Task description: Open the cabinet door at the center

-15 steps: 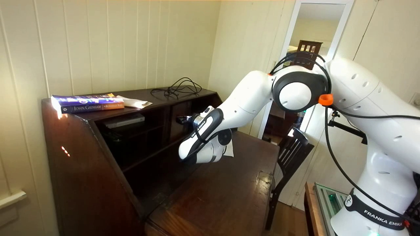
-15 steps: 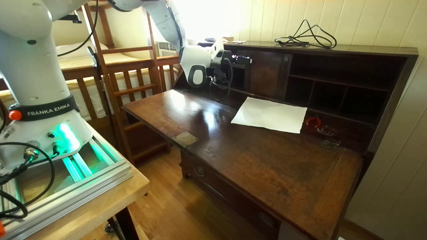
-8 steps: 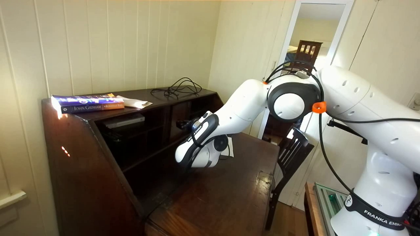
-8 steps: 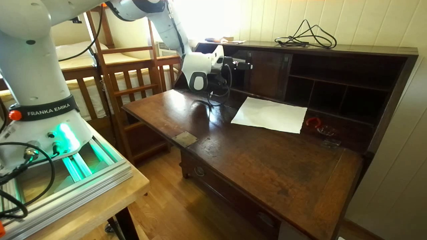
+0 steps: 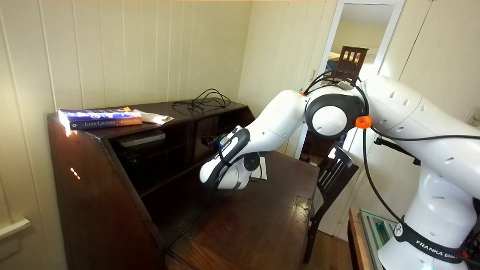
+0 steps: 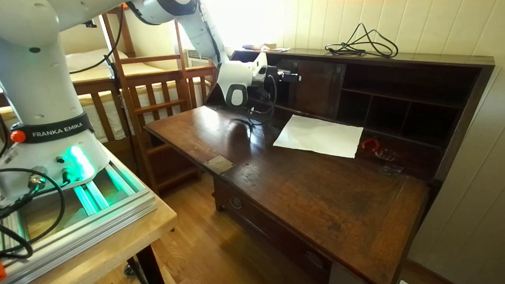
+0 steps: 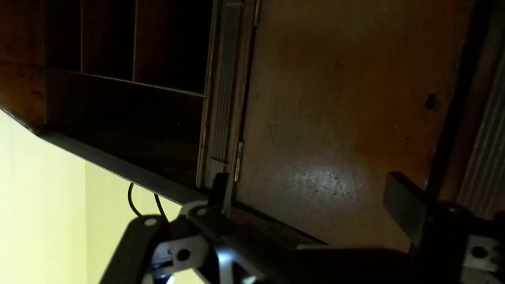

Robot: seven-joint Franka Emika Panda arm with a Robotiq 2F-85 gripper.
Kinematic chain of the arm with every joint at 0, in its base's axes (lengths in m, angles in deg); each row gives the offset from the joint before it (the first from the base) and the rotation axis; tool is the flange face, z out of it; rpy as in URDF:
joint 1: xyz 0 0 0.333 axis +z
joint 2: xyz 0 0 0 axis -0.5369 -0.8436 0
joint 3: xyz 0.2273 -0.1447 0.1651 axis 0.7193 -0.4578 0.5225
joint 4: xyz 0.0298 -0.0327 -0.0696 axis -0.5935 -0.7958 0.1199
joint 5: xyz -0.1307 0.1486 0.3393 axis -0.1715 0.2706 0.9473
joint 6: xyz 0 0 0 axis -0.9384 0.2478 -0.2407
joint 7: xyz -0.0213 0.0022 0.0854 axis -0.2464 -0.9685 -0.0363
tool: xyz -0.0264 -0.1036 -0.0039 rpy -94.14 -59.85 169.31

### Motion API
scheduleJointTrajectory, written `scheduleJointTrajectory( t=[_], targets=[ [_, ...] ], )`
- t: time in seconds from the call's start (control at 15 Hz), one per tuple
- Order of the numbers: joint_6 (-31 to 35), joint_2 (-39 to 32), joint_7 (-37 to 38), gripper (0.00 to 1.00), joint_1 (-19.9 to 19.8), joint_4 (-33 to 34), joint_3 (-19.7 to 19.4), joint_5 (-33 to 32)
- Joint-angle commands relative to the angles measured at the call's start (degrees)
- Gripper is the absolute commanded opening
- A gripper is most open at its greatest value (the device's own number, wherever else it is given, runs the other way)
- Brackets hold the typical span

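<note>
The cabinet door (image 7: pixel 327 110) is an upright dark brown wooden panel in the desk's shelf unit; it also shows in both exterior views (image 6: pixel 317 87) (image 5: pixel 203 132). In the wrist view the scene is upside down, with a hinge (image 7: pixel 238 161) at the door's left edge and a keyhole (image 7: pixel 431 101) near its right edge. A dark strip runs along the keyhole edge; I cannot tell whether the door is ajar. My gripper (image 7: pixel 309 193) is open and empty, in front of the door's upper part (image 6: pixel 298 77). One finger (image 7: pixel 404 207) is near the keyhole edge. Contact is unclear.
The writing flap (image 6: pixel 315 197) lies below, with white paper (image 6: pixel 319 136) on it. Pigeonhole shelves (image 6: pixel 386 114) flank the door. A black cable (image 6: pixel 367 45) and books (image 5: pixel 101 118) lie on the desk top. A chair (image 5: pixel 333 180) stands beside the flap.
Over the last second the arm has lowered and the gripper has come down a little in front of the door. In the last half second it has shifted slightly toward the door.
</note>
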Motion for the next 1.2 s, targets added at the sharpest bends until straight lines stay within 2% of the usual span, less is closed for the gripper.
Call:
scheduleJointTrajectory(
  t=[0.0, 0.47, 1.13],
  targets=[
    [-1.35, -1.41, -3.10, 1.00, -1.05, 4.96, 0.90, 0.67],
    [-3.82, -2.79, -5.18, 1.00, 0.07, 7.59, 1.73, -0.35],
    [-8.01, -4.57, -7.72, 1.00, 0.38, 13.62, 1.85, 1.34]
  ],
)
